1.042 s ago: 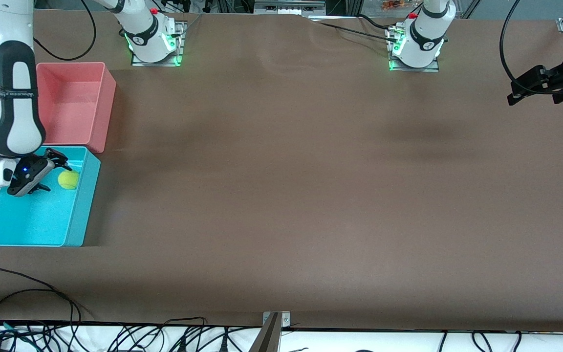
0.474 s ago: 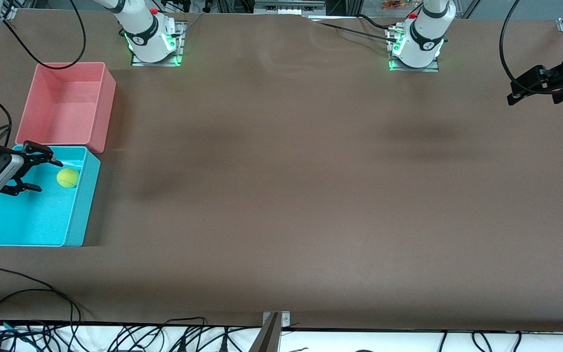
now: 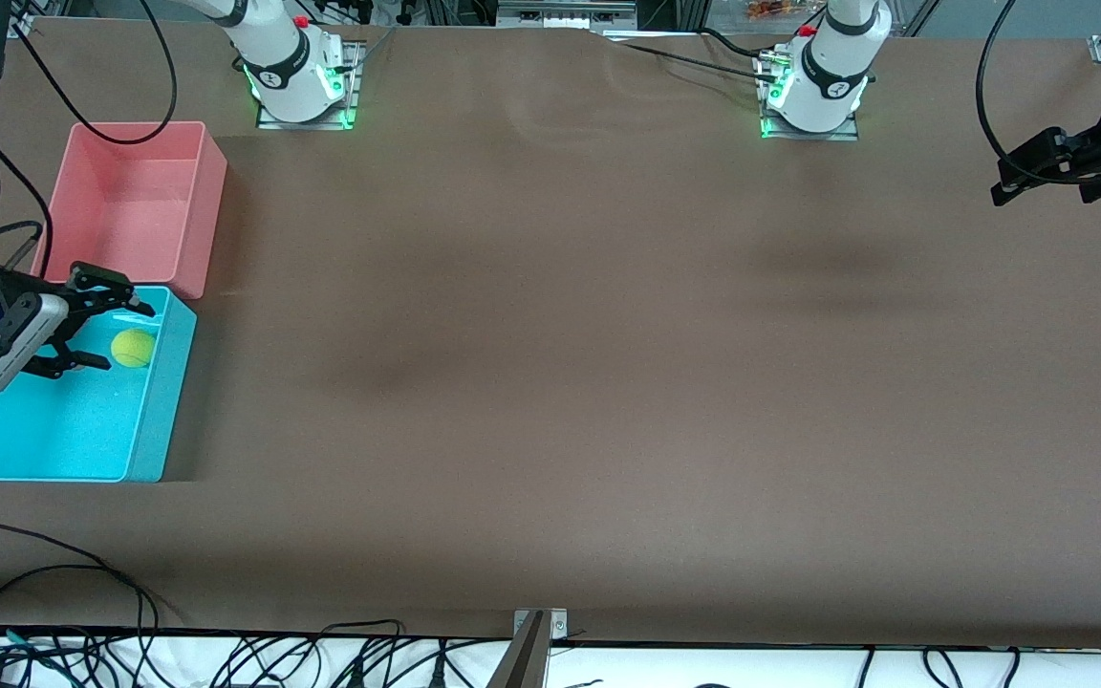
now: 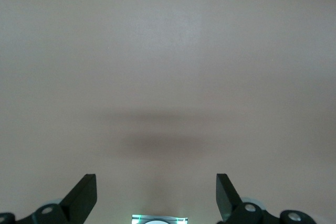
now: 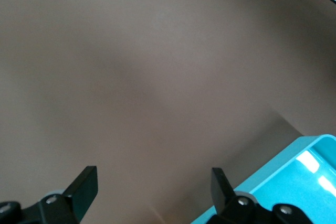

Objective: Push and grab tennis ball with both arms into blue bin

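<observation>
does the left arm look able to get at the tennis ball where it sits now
Probably not. The tennis ball lies in the blue bin at the right arm's end of the table; the left tool, open, waits over the other end. The right tool, open, hangs beside the ball.

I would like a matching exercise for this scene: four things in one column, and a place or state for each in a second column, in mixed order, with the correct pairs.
Things:
1. tennis ball
2. pink bin
3. right gripper
4. left gripper

Places or states:
A. open, over bare table at the left arm's end
B. lying inside the blue bin
C. open, over the blue bin, beside the ball
D. holds nothing, farther from the front camera than the blue bin

Pairs: 1-B, 2-D, 3-C, 4-A
</observation>
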Action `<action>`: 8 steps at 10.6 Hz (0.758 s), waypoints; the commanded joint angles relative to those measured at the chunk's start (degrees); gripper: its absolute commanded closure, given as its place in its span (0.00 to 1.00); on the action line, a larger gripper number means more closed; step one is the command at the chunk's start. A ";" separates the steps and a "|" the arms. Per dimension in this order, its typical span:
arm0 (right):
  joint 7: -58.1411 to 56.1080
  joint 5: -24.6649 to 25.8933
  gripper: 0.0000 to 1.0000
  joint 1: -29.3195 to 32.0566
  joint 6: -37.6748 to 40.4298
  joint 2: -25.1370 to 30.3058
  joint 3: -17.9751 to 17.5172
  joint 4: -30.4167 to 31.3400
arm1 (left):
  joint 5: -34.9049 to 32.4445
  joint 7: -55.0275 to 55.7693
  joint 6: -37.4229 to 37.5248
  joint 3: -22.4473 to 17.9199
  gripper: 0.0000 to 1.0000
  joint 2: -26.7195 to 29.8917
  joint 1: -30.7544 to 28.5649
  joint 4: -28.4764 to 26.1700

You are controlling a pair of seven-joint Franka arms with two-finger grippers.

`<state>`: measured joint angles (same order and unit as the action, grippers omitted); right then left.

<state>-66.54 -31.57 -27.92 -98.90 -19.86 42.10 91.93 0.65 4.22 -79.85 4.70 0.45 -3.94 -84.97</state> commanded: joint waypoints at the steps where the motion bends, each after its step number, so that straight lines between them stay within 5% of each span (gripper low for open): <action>1: 7.72 2.74 0.04 -3.79 1.60 3.51 0.53 -0.34 | -0.38 -0.17 0.92 0.05 0.00 -0.19 0.16 1.39; 3: 15.17 5.01 0.04 -4.42 3.18 4.82 -1.48 -3.15 | -0.38 -0.17 0.92 0.05 0.00 -0.19 0.16 1.39; 6: 34.49 20.98 0.04 -0.75 0.99 11.94 -16.39 -3.07 | -0.38 -0.17 0.92 0.05 0.00 -0.19 0.16 1.39; 8: 39.45 22.07 0.03 7.40 0.90 13.09 -26.05 -3.07 | -0.30 -0.17 0.92 0.05 0.00 -0.19 0.16 1.39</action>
<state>-32.45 -11.99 -29.41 -97.74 -9.18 25.86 88.32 0.65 4.22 -79.84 4.70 0.45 -3.88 -84.94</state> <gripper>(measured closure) 0.031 0.000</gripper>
